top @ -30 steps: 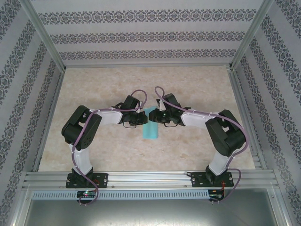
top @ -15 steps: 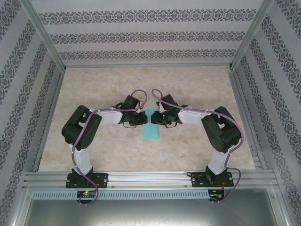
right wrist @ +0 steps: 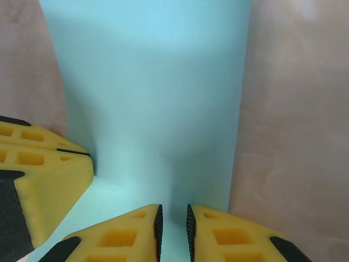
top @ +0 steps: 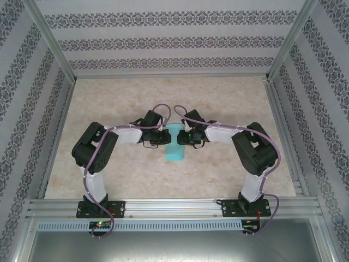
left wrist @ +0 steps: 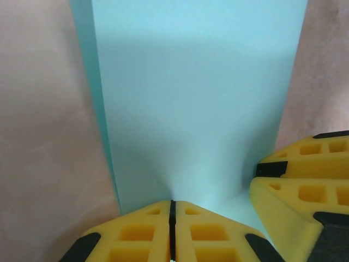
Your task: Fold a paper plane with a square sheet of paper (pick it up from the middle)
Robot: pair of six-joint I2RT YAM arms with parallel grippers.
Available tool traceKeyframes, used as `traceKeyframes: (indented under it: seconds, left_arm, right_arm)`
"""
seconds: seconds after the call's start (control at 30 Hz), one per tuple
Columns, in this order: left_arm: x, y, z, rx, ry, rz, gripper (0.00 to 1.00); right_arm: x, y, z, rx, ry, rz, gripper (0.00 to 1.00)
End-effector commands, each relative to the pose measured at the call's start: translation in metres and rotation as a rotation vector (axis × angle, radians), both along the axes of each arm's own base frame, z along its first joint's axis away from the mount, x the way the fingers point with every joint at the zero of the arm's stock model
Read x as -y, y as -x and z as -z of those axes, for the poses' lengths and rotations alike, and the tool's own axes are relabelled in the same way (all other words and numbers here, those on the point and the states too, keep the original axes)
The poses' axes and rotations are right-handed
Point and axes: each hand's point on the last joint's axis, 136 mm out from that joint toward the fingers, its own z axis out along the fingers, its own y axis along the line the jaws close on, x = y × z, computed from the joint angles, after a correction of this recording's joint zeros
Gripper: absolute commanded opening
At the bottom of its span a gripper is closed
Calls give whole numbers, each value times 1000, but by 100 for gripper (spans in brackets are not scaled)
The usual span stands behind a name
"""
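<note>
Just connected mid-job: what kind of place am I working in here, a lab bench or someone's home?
Most likely a purpose-built test enclosure, not a home: an aluminium frame edges a marble-look table, patterned wallpaper panels stand on three sides, and both arms are bolted to the front rail.

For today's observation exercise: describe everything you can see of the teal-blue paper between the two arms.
The square sheet of paper is plain, unmarked teal-blue, thin and smooth. It now appears as a narrow upright strip, apparently folded, over the beige table. The left gripper pinches it partway along with jaws shut; the right gripper is over the paper's middle part, jaws slightly apart.
</note>
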Motion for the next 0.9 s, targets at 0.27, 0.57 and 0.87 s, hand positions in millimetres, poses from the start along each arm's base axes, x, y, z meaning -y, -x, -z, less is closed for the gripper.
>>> traceKeyframes:
  seconds: [0.27, 0.57, 0.87]
  left_arm:
    - [-36, 34, 58, -152, -208, -14, 11]
    - [-39, 37, 60, -156, -219, -9, 11]
    - [-41, 39, 61, -157, -233, 3, 11]
  right_arm:
    - [-20, -17, -21, 41, -167, 27, 20]
    - [1, -30, 10, 14, -84, 75, 19]
    - [26, -38, 0, 81, -22, 136, 19]
